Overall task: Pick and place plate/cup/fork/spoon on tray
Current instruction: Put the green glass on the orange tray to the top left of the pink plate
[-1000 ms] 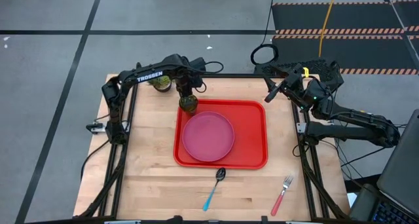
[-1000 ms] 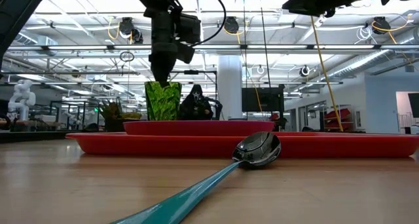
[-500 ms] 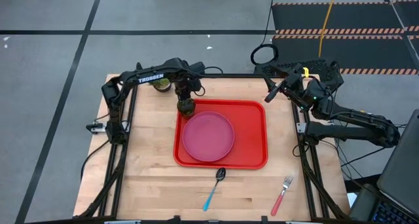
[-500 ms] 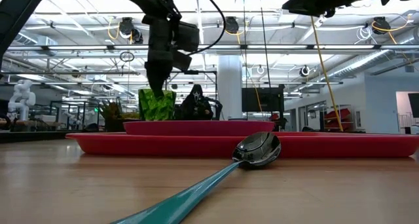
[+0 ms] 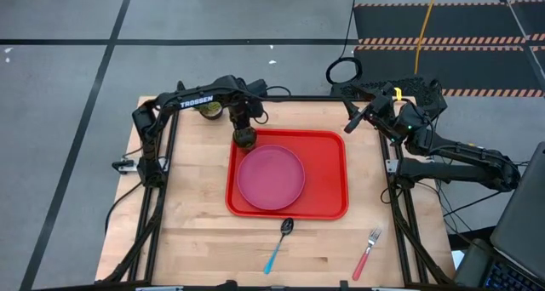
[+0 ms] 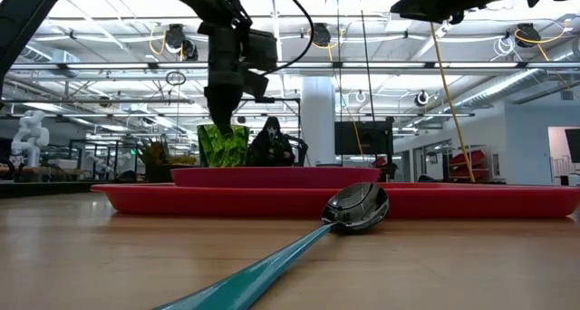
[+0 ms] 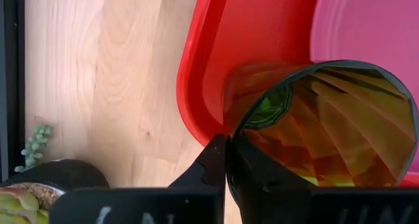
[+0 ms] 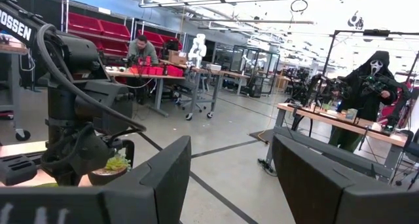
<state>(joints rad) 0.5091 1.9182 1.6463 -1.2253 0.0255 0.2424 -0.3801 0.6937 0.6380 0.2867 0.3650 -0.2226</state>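
The green mottled cup [image 5: 245, 138] is upright over the far left corner of the red tray [image 5: 328, 151], beside the pink plate [image 5: 271, 177] that lies in the tray. My left gripper [image 5: 242, 125] points down and is shut on the cup. The blue-handled spoon [image 5: 279, 244] and the red-handled fork [image 5: 366, 253] lie flat on the wood near the table's front edge. My right gripper [image 5: 353, 121] waits open, raised at the far right. My left gripper pinches the cup's rim [image 7: 237, 129] on the side toward the tray's far edge, one finger [image 7: 262, 171] inside the cup and one [image 7: 213, 165] outside. The fingers come from above, pointing down. The cup [image 6: 222, 145] stays upright; the plate's rim hides its base, so whether it stands on the tray cannot be told.
A small potted plant [image 5: 209, 109] stands on the wood at the far left, just behind my left gripper. Bare tray floor lies right of the plate [image 5: 332, 180]. People and benches show in the room beyond the table.
My left gripper has sunk a little with the cup toward the tray's far left corner. The cup has stayed upright in the same hold.
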